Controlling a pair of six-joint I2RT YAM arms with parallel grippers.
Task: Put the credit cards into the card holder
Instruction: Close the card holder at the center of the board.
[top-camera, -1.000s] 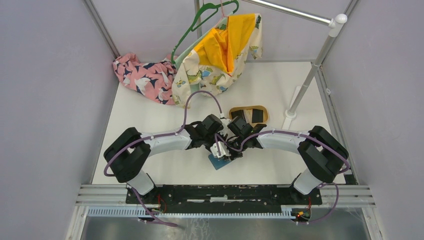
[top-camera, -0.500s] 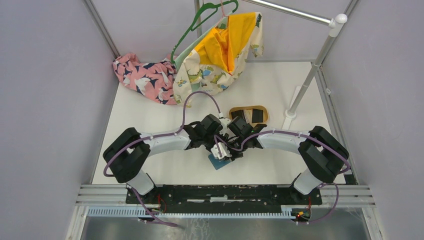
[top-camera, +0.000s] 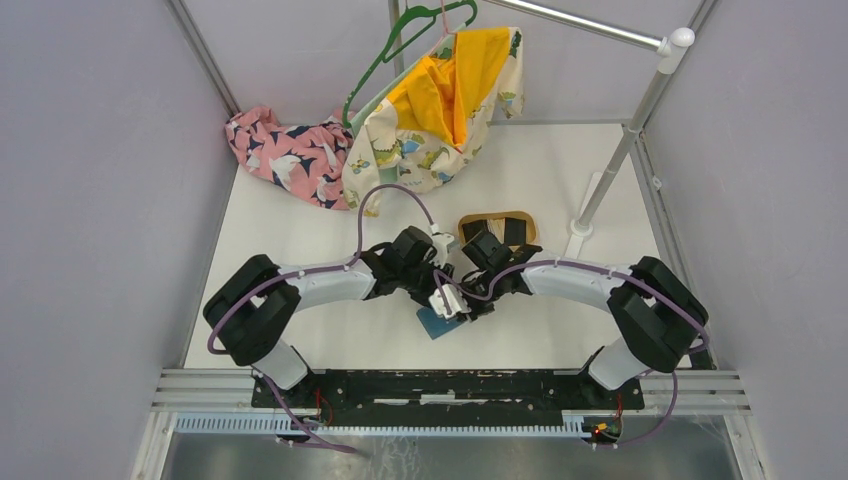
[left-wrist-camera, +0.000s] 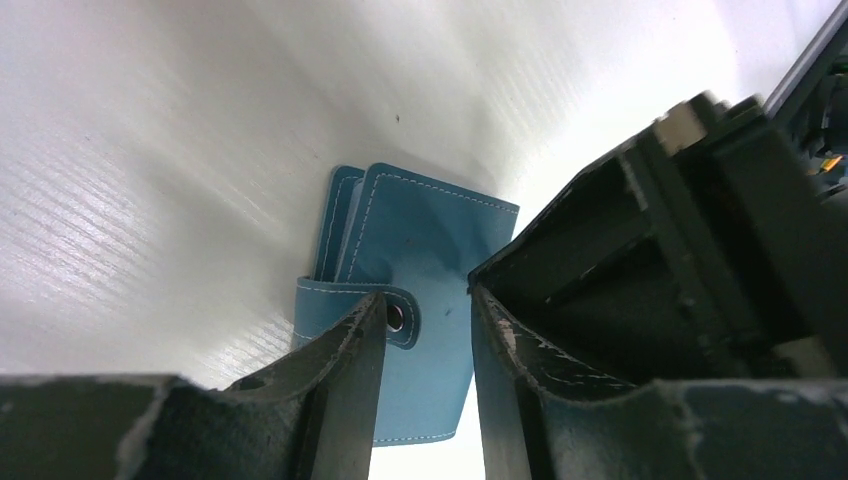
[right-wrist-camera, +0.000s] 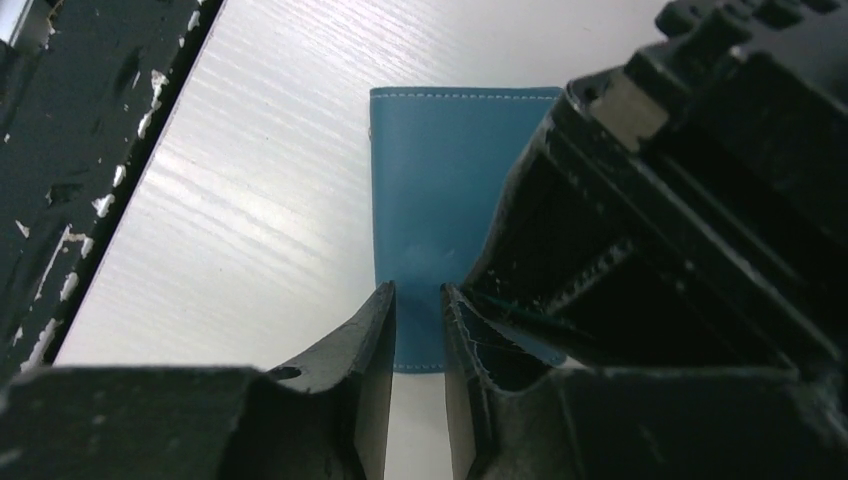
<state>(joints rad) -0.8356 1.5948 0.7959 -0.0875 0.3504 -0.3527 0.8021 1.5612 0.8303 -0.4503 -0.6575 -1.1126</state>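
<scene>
The card holder (top-camera: 435, 323), a teal folding wallet, lies flat on the white table under both wrists. In the left wrist view the card holder (left-wrist-camera: 425, 250) shows its snap tab (left-wrist-camera: 397, 316) wrapped over one edge. My left gripper (left-wrist-camera: 428, 312) hovers just above it, open, with nothing between the fingers. My right gripper (right-wrist-camera: 418, 300) hangs over the card holder (right-wrist-camera: 440, 190) from the other side, its jaws parted by a narrow gap and empty. The credit cards (top-camera: 495, 232), dark and pale, sit in the oval tan tray (top-camera: 528, 222) just beyond the grippers.
Patterned clothes (top-camera: 290, 155) and a yellow-lined garment on a green hanger (top-camera: 440, 95) fill the back of the table. A white rack pole (top-camera: 610, 175) with its foot stands at the back right. Both wrists crowd close together over the wallet.
My left gripper has opened from nearly shut. The right jaws have parted slightly. Both wrists shifted a little; the wallet stays where it was.
</scene>
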